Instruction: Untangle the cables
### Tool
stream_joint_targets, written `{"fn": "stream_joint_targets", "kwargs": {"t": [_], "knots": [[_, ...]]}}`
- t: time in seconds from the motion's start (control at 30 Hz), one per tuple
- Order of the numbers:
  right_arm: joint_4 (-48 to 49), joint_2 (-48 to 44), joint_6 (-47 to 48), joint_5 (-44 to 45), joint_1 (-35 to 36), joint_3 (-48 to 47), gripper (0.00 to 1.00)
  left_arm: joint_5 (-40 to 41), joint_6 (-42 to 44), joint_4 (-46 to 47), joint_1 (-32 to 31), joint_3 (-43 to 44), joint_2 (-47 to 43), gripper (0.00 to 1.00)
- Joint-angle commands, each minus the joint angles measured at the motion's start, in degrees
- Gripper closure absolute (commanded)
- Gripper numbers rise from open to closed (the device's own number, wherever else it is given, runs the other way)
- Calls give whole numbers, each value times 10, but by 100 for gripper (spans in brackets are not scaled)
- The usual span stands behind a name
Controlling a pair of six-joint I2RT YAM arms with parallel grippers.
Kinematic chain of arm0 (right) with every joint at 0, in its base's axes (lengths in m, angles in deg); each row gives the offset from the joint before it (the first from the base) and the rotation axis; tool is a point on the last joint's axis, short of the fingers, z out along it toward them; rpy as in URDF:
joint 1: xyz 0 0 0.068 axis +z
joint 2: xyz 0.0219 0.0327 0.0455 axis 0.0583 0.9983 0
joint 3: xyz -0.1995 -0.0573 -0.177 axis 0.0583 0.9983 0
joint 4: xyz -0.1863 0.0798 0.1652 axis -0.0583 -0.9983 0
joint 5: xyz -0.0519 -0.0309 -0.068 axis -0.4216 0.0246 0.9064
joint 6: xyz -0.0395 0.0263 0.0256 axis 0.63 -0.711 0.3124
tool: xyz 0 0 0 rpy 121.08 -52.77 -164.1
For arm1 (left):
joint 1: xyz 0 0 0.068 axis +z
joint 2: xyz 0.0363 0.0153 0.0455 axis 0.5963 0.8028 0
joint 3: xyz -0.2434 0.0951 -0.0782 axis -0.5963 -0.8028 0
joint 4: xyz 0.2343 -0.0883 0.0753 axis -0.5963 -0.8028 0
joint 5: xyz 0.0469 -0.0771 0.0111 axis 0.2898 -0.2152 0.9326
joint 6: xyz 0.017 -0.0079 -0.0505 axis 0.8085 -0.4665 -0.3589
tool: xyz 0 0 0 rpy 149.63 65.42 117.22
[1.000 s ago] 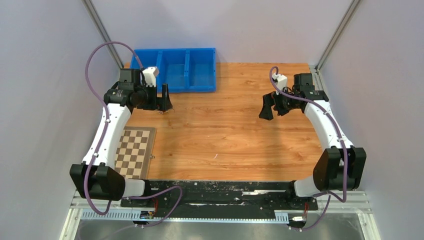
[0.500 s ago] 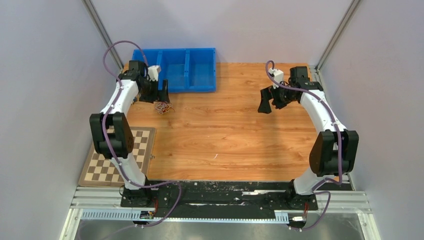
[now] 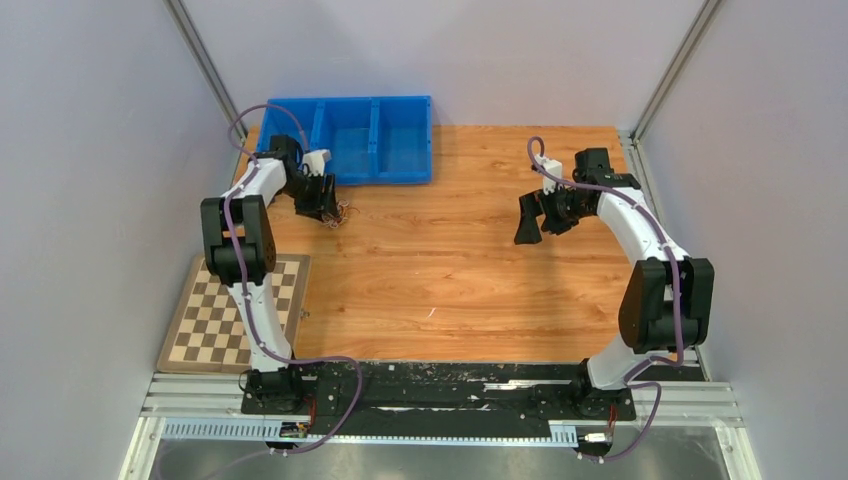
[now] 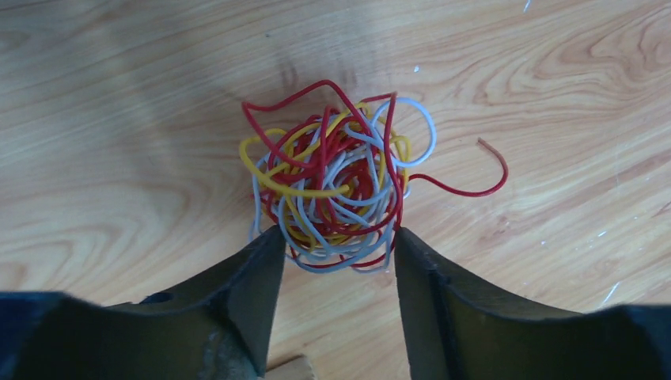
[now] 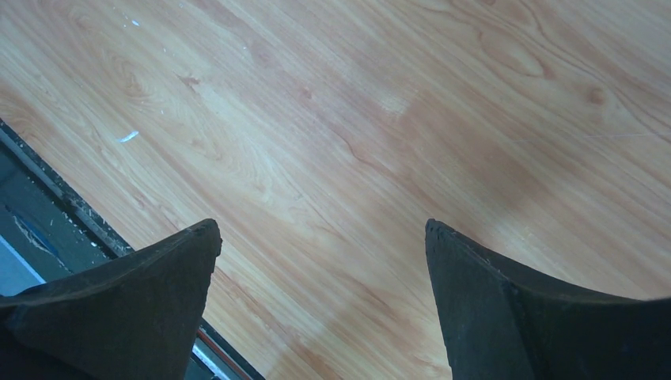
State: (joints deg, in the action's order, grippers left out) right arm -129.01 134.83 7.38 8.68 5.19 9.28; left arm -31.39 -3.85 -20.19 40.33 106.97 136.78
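We see a wood-grain table [image 3: 450,270] closed in by plain pale walls [image 3: 90,150], its surface flecked with small white specks. The cables [image 4: 332,190] lie on it as a round, loose knot of thin red, yellow and pale grey wires, with one red end [image 4: 483,170] curling out past the right-hand finger. The left gripper [image 4: 334,237] has its fingers apart at either side of the knot's near edge. We cannot tell whether they squeeze it. The right gripper [image 5: 320,229] is spread wide over bare wood, well apart from the knot. We count one knot, two grippers, one blue tray [image 3: 350,101] of three compartments just beyond the left gripper, and one checkerboard [image 3: 235,320] back toward that arm's base.
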Motion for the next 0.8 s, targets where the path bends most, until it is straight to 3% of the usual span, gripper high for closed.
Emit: {"fn": "stream_joint_targets", "kwargs": {"t": [0.0,0.1,0.2,0.23,0.5,0.77], "knots": [[1,-32,11,-40,3,10,0,-36,23,14,-10,3,9,48],[-1,-35,22,-59,3,14,0,-43,42,16,-29,-12,-9,67],[-5,-41,38,-71,3,11,0,-39,77,25,-76,-56,-46,94],[-6,-45,42,-74,3,8,0,-41,83,27,-97,-65,-68,99],[60,-105,-7,-179,9,16,0,-186,98,36,-236,-143,-230,100],[124,-124,-80,-248,128,3,0,-297,50,45,-330,-91,-261,100]]}}
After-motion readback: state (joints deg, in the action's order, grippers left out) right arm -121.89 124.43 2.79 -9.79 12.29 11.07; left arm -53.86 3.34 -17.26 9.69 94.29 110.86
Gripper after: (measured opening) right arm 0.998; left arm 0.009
